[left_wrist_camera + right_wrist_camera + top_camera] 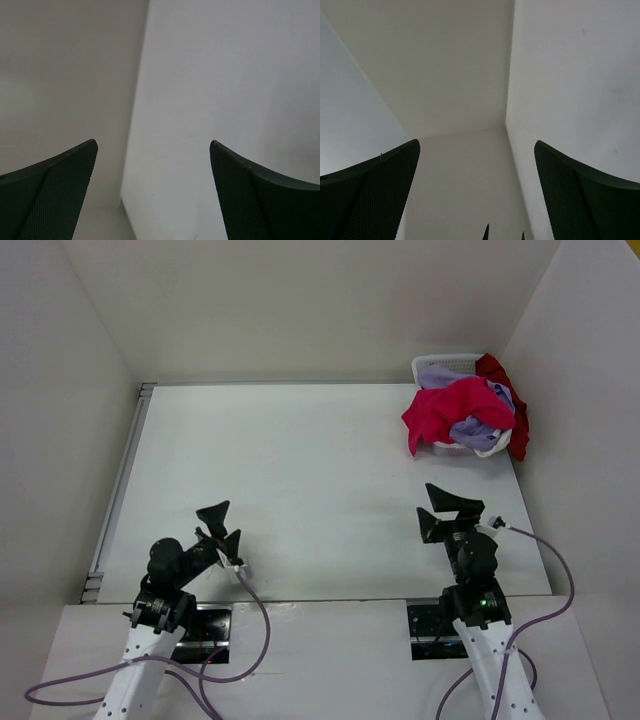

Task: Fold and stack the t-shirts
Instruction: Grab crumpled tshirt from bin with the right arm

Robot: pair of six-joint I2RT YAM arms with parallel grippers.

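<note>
While t-shirts (462, 412) heap in the far-right basket (441, 363), right claw (433, 508) is nearer.
Heap lies ahead of it; left claw (222, 527) well apart; both gape empty.

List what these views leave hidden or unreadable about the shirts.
- Top view: basket mostly covered by shirts; only its far rim and a strip of its near side show.
- Top view: cream white shirt shows only as slivers among the magenta-pink shirt and lavender shirt.
- Top view: dark red shirt partly behind the others.
- Both wrist views: no shirts in frame between the open jaws.
</note>
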